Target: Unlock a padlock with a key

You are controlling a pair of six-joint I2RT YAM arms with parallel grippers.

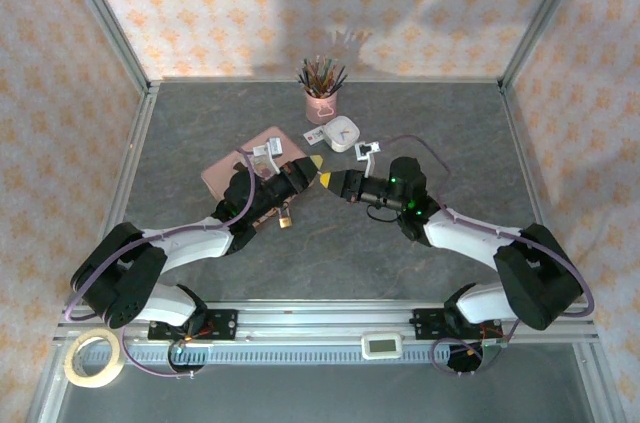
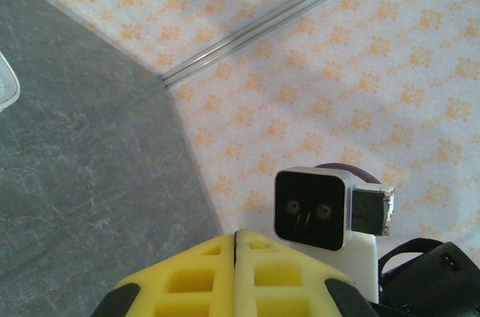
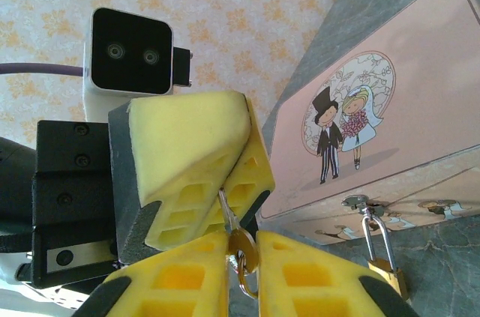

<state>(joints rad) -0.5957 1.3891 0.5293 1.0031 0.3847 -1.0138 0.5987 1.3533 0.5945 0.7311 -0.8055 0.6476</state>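
The key (image 3: 241,248) has a round brass head on a small ring. My right gripper (image 3: 241,240) is shut on that head at the bottom of the right wrist view. The key's silver blade runs up between the yellow fingers of my left gripper (image 3: 223,191), which is shut on it. The small brass padlock (image 3: 387,272) hangs by its thin shackle from the hasp of the pink tin (image 3: 420,92), lower than both grippers. From above, the left gripper (image 1: 316,161) and right gripper (image 1: 325,180) meet tip to tip beside the tin (image 1: 250,165), with the padlock (image 1: 285,220) at its near edge. The left gripper's (image 2: 235,246) fingers are pressed together.
A pink cup of pencils (image 1: 321,103) and a small white box (image 1: 344,131) stand behind the grippers. A roll of tape (image 1: 93,358) lies at the near left, beyond the rail. Metal frame posts and patterned walls enclose the grey table (image 1: 450,133).
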